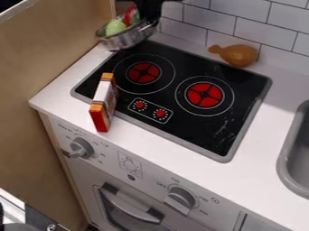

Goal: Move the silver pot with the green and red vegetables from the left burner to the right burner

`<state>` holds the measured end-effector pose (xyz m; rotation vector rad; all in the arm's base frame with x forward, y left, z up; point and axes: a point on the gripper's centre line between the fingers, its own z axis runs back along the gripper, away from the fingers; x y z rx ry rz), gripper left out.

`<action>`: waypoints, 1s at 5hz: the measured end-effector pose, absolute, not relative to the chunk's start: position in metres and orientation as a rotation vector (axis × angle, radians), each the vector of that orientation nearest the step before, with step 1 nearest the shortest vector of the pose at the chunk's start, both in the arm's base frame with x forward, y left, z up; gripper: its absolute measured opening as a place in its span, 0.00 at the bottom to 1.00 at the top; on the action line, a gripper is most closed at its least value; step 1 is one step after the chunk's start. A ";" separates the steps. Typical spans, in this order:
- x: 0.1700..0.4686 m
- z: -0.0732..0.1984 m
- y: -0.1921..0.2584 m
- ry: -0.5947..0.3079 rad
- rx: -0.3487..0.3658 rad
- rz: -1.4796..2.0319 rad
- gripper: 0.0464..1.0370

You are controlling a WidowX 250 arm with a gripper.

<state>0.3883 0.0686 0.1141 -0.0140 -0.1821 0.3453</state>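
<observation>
You have a black gripper [148, 16] by a silver bowl [124, 39] with pale green and red in it. Your stovetop [187, 134] is black, edged in grey; its burners [204, 95] are red, crossed with black and ringed by thin pale circles. Two small red dials [160, 113] sit in a white outline with white marks around them. The box [102, 106] shows you orange, white and deep red. You see a golden-brown drumstick [240, 55], white tiles [259, 34] in a grey-lined brick pattern, a white counter [163, 146], a grey sink [287, 159], grey knobs [180, 200] and a tan panel [45, 58].
</observation>
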 end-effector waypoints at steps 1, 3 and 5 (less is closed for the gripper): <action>0.375 0.123 0.052 -0.152 0.008 0.386 0.01; 0.353 0.117 0.003 -0.169 0.004 0.454 0.01; 0.356 0.114 -0.050 -0.233 -0.063 0.543 0.01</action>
